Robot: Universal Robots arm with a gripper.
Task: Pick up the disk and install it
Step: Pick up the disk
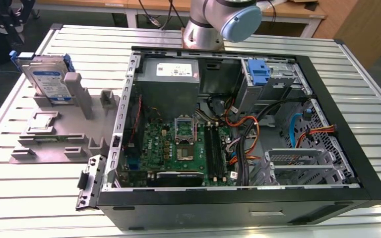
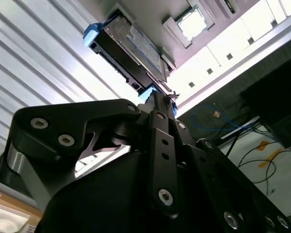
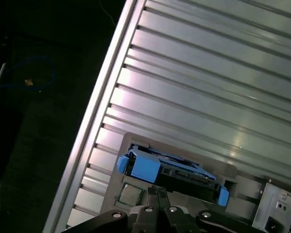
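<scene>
The pick-up is not yet begun: the disk (image 1: 47,81) stands on edge in the grey holder (image 1: 78,101) on the table (image 1: 38,208), far on the exterior view's left and apart from the open computer case (image 1: 243,206), its top edge free, while the gripper (image 3: 156,191) hangs clear of it, fingertips seemingly pressed together on nothing.

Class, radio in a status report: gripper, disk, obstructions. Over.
Gripper jaws shut, empty, off the disk. Disk upright in grey holder, outside the case. Nothing seen between.

An open computer case (image 1: 243,201) (green motherboard (image 1: 156,145) inside) lies on a ribbed metal table (image 1: 38,208).
</scene>
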